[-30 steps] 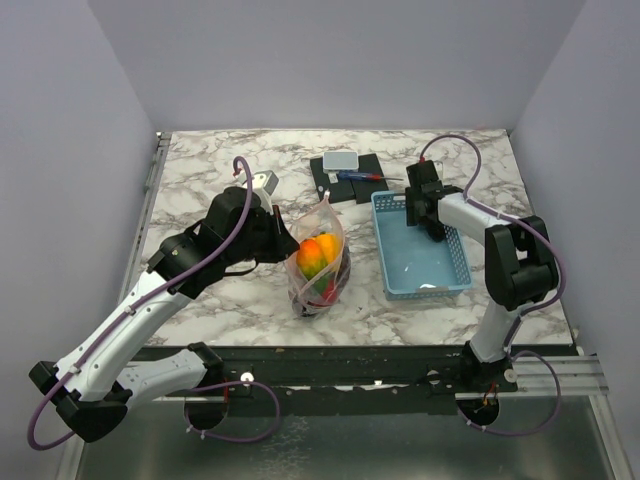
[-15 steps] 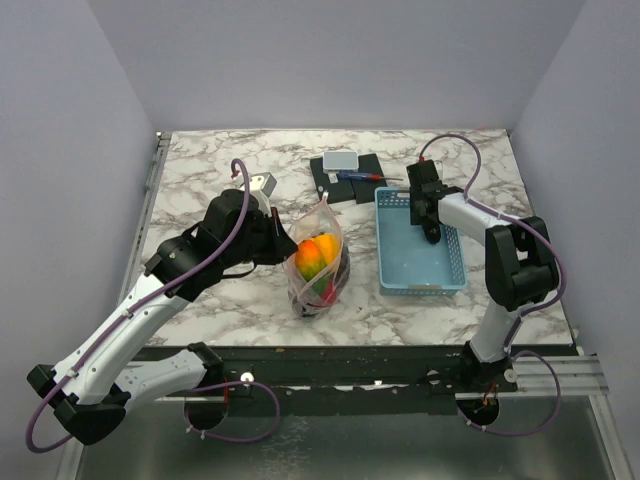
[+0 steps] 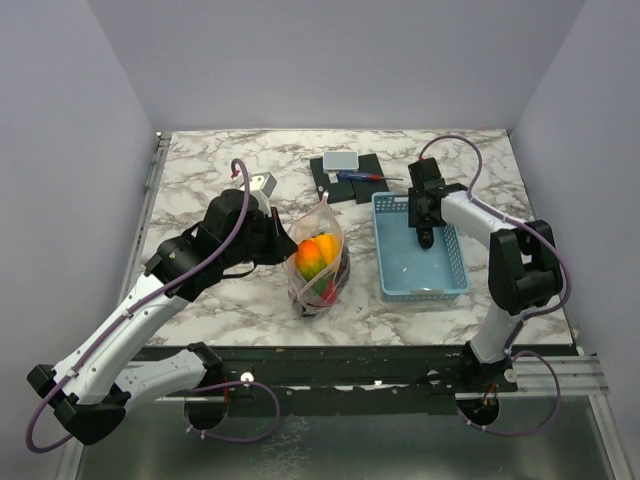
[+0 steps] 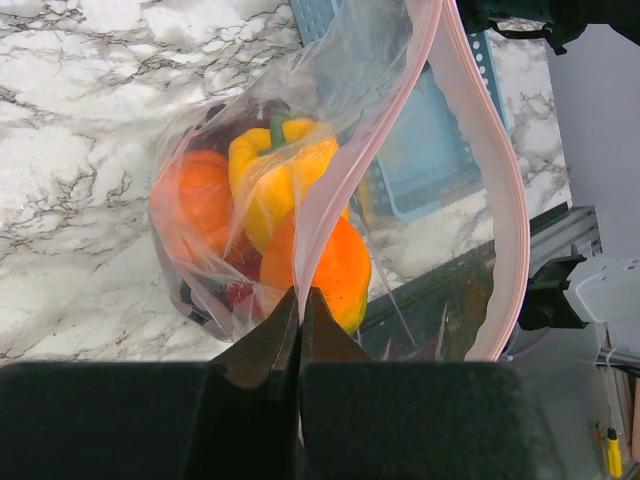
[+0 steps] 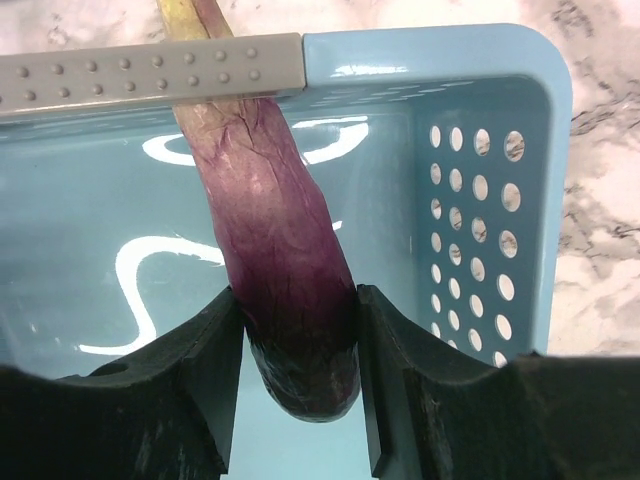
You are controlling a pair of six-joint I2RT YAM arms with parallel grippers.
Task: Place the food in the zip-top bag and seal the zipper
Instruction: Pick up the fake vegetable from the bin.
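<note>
The bag (image 3: 322, 262) stands up near the middle of the table (image 3: 200, 180), a bit toward the near edge. Its mouth is open at the top. The left claw (image 4: 298, 296) is pinched tight together on one lip of that mouth, right on the pink zipper (image 4: 505, 230). The other lip bows away, so the mouth gapes wide. Inside sit a yellow pepper (image 4: 272, 165) and orange pieces (image 4: 190, 205).

The basket (image 3: 388, 262) lies just right of the bag, with a thin strip of bare marble between them. Its right side is about a basket's width from the table's right edge. The right claw (image 5: 297, 318) is down in the far half of the basket, clamped on a long purple eggplant (image 5: 275, 230). The basket's holed wall is close beside it. I cannot tell if the eggplant touches the floor.

There is open marble left of the bag, out to the left edge. A black mat (image 3: 345, 178) lies toward the far edge, behind the bag.
</note>
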